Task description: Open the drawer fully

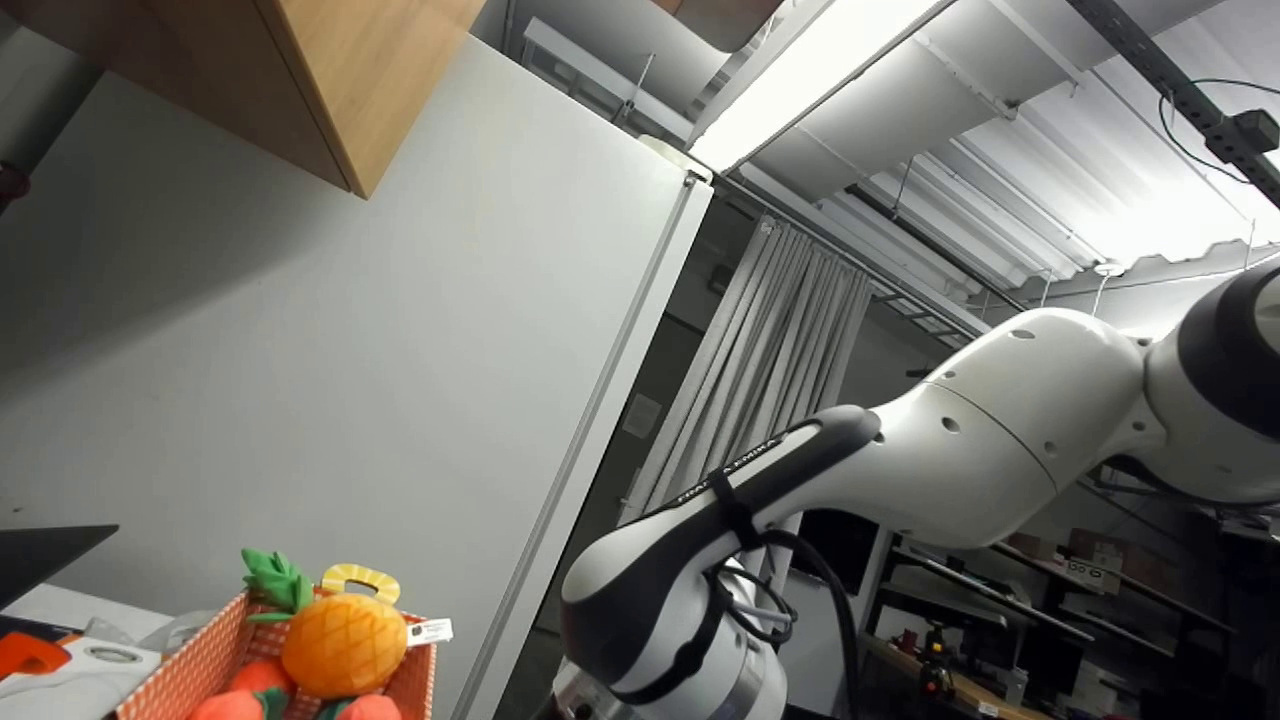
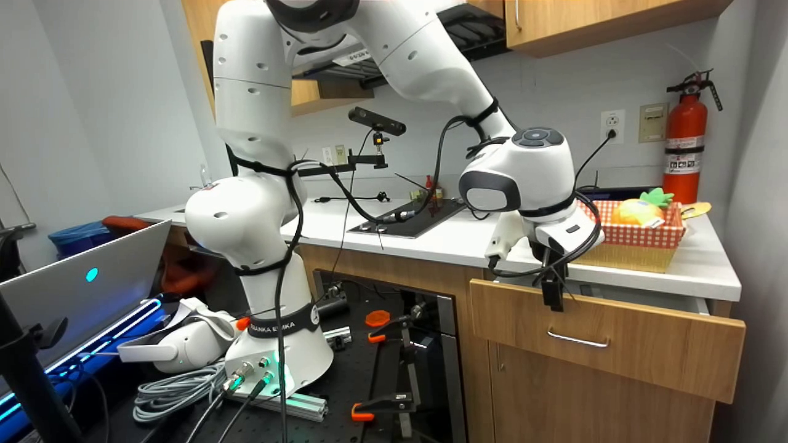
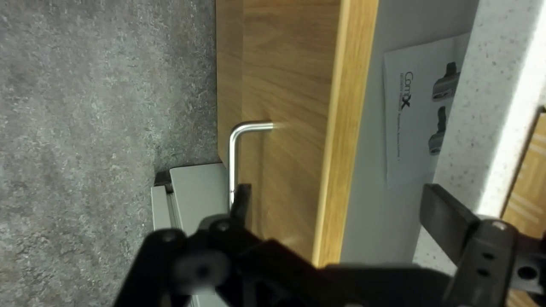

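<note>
The wooden drawer (image 2: 659, 351) is partly pulled out under the white counter in an exterior view. Its front board also shows in the wrist view (image 3: 294, 76). The silver handle (image 2: 577, 339) is on its outer face, and part of it shows in the wrist view (image 3: 232, 166). My gripper (image 2: 553, 292) is at the drawer's top edge. In the wrist view my gripper (image 3: 336, 192) is open and holds nothing. One finger is on the outer side of the board, overlapping the handle's line; the other is on the inner side, towards the counter. Whether a finger touches the board cannot be told.
A leaflet (image 3: 416, 111) lies in the drawer. The counter edge (image 2: 677, 280) stands above the drawer. A checked basket (image 2: 646, 246) with toy fruit sits on the counter, also in an exterior view (image 1: 200, 655). A fire extinguisher (image 2: 685, 141) stands behind it. A cable (image 2: 554, 267) hangs beside the gripper.
</note>
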Controlling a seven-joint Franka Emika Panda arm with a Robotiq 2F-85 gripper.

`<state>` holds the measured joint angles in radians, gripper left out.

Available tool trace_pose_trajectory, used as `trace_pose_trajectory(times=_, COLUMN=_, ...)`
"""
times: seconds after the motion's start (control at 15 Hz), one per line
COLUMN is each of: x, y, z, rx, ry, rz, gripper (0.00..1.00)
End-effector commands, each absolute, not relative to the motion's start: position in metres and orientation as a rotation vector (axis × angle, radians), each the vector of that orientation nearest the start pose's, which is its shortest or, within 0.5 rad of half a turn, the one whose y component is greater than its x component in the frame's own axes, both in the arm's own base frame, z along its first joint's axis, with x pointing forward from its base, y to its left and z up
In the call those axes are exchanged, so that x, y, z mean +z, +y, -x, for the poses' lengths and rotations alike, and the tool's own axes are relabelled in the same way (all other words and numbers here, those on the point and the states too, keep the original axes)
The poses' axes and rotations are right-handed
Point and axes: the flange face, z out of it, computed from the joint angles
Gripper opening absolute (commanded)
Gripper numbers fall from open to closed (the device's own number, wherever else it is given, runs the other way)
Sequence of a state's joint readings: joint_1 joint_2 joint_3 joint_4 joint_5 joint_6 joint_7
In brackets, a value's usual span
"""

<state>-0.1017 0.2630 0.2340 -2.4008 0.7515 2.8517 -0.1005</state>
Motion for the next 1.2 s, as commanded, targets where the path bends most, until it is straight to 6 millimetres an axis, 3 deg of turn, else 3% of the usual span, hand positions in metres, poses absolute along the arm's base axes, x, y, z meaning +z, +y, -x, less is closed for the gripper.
trace_pose_trajectory(times=0.0, x=0.206, y=0.028, z=-0.506, rx=-0.202, ry=0.615, rz=2.705, gripper=1.00)
trace_pose_trajectory(times=0.53, x=0.175, y=0.012, z=-0.493, rx=-0.134, ry=0.559, rz=2.767, gripper=1.00)
trace_pose_trajectory(times=0.73, x=0.174, y=-0.010, z=-0.485, rx=-0.130, ry=0.566, rz=2.811, gripper=1.00)
trace_pose_trajectory(times=1.13, x=0.179, y=-0.085, z=-0.463, rx=-0.105, ry=0.548, rz=2.940, gripper=1.00)
